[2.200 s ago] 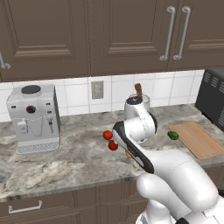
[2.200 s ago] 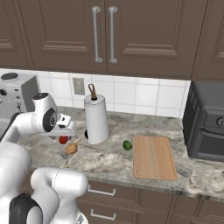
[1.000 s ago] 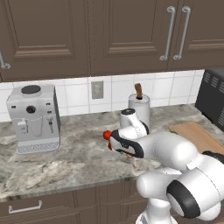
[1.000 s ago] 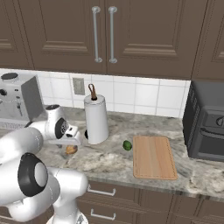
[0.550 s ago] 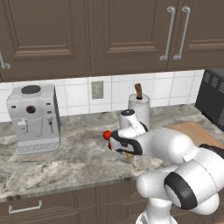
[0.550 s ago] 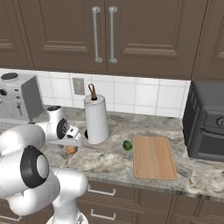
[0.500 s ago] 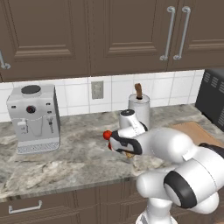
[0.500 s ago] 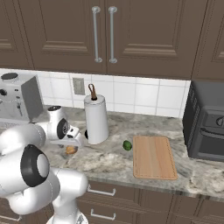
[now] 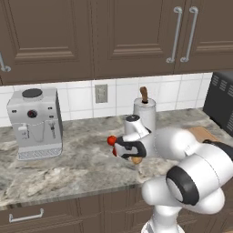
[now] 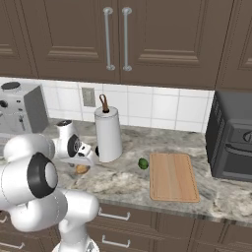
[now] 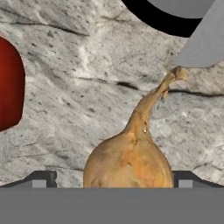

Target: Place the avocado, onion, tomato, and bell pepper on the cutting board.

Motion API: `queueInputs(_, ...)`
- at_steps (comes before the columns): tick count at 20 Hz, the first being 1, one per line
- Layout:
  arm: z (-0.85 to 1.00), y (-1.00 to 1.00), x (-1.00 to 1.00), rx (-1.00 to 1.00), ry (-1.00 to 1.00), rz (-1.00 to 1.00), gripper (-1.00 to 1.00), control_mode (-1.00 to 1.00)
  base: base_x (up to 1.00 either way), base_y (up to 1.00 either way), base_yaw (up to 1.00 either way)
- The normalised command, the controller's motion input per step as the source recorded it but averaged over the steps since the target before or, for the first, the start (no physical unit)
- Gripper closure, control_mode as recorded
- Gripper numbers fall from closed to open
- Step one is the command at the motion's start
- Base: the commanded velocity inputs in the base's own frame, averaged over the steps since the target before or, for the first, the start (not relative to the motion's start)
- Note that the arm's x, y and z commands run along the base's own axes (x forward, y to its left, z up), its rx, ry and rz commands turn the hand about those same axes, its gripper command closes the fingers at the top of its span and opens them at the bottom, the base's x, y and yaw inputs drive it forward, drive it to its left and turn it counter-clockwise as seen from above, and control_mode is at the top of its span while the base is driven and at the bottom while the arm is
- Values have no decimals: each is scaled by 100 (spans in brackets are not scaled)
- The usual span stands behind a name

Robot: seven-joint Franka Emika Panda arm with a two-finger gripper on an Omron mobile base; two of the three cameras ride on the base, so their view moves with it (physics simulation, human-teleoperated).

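The tan onion (image 11: 127, 164) lies on the stone counter with its long stem pointing away from the hand. My gripper (image 11: 112, 180) is open and low over it, one fingertip (image 11: 41, 179) on each side of the bulb. From the base, the onion (image 9: 136, 159) peeks out under the hand, and again (image 10: 81, 169) from the other side. A red round vegetable (image 11: 8, 83) sits just beside it, also visible by the wrist (image 9: 111, 140); tomato or pepper, I cannot tell. The dark green avocado (image 10: 143, 163) rests just left of the wooden cutting board (image 10: 173, 176).
A paper towel roll (image 10: 108, 134) on a dark round base (image 11: 175, 17) stands just behind the onion. A coffee machine (image 9: 34, 123) is at the counter's left, a black microwave (image 10: 234, 135) at the right beyond the board. Cabinets hang overhead.
The arm has folded down from its raised pose and brought the hand low over the onion. In the last half second it has hardly moved.
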Motion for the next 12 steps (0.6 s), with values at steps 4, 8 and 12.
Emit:
queueInputs(4,-26,-22,0,0,0,-2,-100,-100,0,0,0)
queueInputs(8,-34,-6,0,0,0,0,100,-100,0,0,0)
queueInputs(12,-16,1,0,0,3,0,100,-100,0,0,0)
